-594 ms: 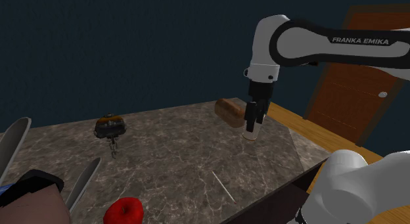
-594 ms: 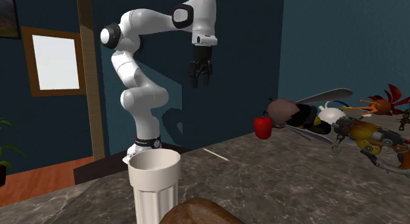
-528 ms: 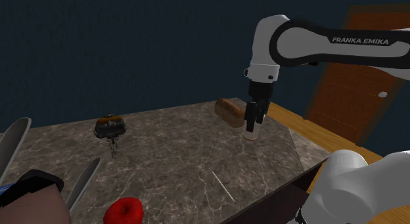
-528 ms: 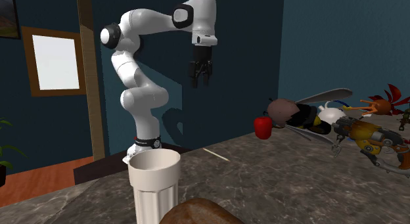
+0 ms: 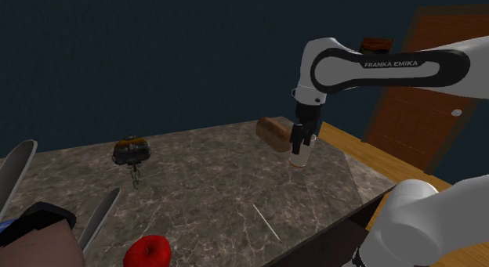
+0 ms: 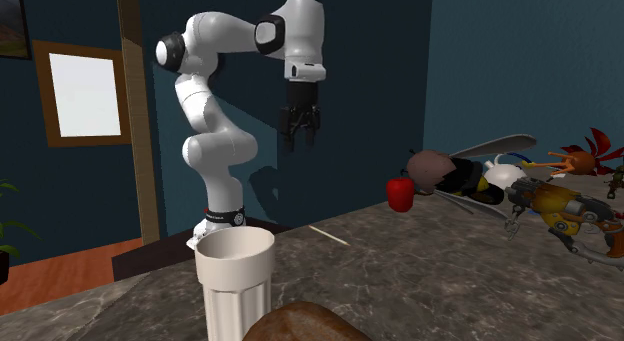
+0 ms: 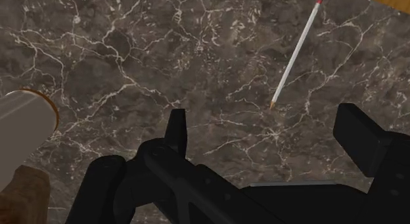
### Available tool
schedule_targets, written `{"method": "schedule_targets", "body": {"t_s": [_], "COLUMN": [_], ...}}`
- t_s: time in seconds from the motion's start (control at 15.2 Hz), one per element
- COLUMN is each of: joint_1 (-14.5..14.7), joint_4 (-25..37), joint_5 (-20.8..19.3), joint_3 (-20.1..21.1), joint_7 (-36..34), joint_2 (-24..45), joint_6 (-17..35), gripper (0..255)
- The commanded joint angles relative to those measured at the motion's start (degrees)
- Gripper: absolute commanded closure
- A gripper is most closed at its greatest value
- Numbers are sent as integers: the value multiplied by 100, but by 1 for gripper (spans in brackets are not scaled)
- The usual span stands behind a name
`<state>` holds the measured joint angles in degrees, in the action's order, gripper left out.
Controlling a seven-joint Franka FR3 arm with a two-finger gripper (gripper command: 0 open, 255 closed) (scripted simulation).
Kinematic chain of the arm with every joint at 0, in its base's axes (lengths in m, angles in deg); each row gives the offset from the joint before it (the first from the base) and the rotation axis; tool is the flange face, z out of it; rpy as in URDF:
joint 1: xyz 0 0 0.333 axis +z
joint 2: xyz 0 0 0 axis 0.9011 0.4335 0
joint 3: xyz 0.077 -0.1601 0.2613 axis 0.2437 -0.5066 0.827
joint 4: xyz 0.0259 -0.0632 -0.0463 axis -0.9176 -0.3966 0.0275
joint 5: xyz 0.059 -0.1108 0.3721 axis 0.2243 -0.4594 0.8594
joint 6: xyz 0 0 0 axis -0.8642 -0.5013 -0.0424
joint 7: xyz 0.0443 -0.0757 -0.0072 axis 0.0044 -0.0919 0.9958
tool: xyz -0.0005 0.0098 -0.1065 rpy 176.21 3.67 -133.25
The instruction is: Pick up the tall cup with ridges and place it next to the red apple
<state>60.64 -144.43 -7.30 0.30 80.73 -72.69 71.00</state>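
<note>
Over the marble tabletop [image 5: 219, 183] the gripper [image 6: 301, 144] hangs spread — empty; ridged cup [image 6: 236, 289] upright nearby.

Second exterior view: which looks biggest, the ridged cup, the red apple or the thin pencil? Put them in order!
1. tall white ridged cup, though it stands nearest the camera, which makes it look bigger.
2. round red apple.
3. thin white pencil, just a sliver.

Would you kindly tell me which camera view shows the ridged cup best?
The second exterior view: the cup stands in front, rim and ridges plain. The shoulder view shows its base below the gripper; the wrist view catches part of its side.
</note>
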Motion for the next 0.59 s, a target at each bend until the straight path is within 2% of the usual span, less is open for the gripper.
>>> {"method": "schedule_targets", "body": {"t_s": [0.0,0.53], "joint_1": [-119,-508], "joint_4": [17,186], "joint_5": [-175,-667], "joint_3": [-172,-825], "joint_7": [186,828], "joint_2": [179,1137], "joint_6": [239,1332], "gripper": [0,0]}}
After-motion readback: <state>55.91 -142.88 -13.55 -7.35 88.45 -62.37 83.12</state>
